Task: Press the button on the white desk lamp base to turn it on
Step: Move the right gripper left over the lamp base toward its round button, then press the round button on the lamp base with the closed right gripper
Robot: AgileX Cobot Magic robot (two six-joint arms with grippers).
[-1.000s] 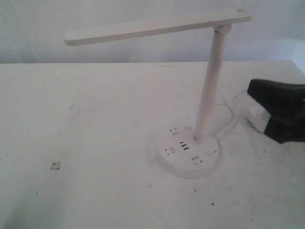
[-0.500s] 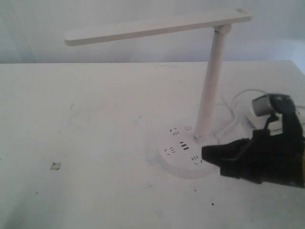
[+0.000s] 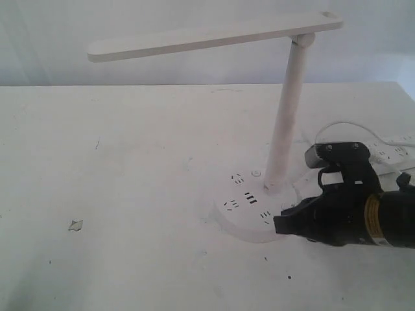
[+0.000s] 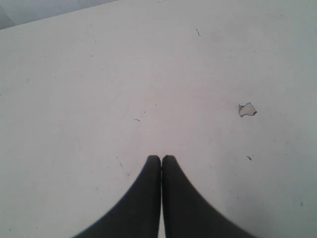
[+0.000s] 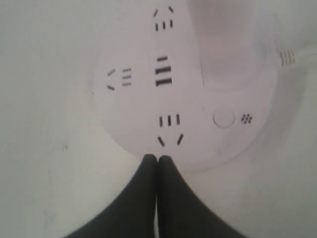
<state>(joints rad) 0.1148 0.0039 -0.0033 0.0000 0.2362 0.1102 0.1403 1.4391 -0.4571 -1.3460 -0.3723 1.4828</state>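
Observation:
The white desk lamp (image 3: 286, 123) stands at the table's middle right, its slanted pole rising from the white desk lamp base (image 3: 243, 210), a round disc with dark socket slots and USB ports. In the right wrist view the base (image 5: 133, 104) fills the middle, with a small round button (image 5: 223, 118) beside the pole's foot. My right gripper (image 3: 280, 225) (image 5: 157, 158) is shut and empty, its tips over the near right rim of the disc, short of that button. My left gripper (image 4: 161, 158) is shut and empty over bare table, out of the exterior view.
An oblong white power strip (image 3: 395, 150) and a looping white cable (image 3: 331, 133) lie behind my right arm. A small torn scrap (image 3: 76, 225) (image 4: 246, 109) lies on the white table (image 3: 130, 162) at the left.
My right arm has swung in from the right edge toward the lamp base and lowered. Since half a second ago it has shifted slightly lower, its tips staying at the disc's rim.

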